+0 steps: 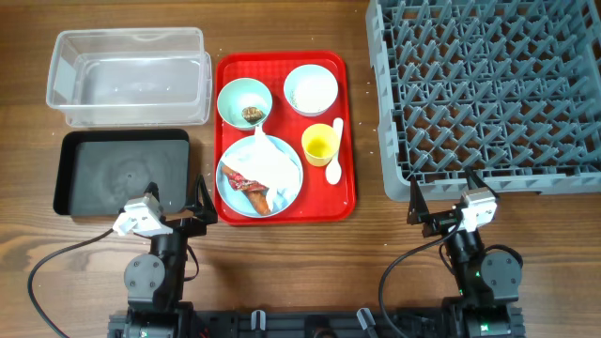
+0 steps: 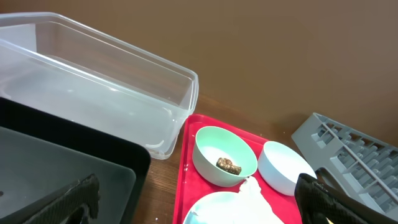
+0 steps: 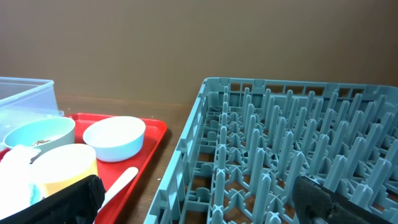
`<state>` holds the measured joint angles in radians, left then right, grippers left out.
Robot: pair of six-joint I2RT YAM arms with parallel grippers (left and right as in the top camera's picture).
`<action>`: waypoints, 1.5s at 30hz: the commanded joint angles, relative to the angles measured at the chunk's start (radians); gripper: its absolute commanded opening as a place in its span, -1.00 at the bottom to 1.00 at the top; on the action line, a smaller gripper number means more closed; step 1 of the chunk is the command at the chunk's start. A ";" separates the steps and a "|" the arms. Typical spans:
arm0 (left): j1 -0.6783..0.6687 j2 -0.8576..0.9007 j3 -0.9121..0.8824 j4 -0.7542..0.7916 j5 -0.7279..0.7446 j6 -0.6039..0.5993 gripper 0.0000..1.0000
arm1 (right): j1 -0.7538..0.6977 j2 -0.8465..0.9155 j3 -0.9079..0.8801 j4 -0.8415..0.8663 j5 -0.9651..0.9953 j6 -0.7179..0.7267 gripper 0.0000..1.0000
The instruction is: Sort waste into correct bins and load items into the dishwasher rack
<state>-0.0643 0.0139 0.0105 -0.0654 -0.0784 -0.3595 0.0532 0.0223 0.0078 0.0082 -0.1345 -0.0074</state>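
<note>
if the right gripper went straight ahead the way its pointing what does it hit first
The right gripper would probably meet the dishwasher rack first; it sits straight ahead between the open fingers, gap unclear.

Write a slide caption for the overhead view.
Loaded red tray sits between the clear tub, the black tray and the empty dishwasher rack.

Left fingers [image 2: 71,202] spread wide; right fingers [image 3: 65,200] spread wide.

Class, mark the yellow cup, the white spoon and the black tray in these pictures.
yellow cup [image 1: 320,144]: overhead view, its inside.
white spoon [image 1: 335,152]: overhead view, its handle.
black tray [image 1: 103,169]: overhead view, its bare floor.
</note>
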 commanded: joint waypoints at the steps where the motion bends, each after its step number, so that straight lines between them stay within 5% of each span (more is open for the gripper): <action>1: 0.005 -0.006 -0.005 0.001 -0.009 0.015 1.00 | -0.006 0.001 -0.002 0.003 -0.013 0.009 0.99; 45: 0.005 -0.006 -0.005 0.029 0.062 0.012 1.00 | -0.006 0.002 -0.002 0.003 -0.021 0.066 1.00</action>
<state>-0.0643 0.0139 0.0105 -0.0593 -0.0769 -0.3595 0.0532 0.0223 0.0078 0.0086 -0.1356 -0.0044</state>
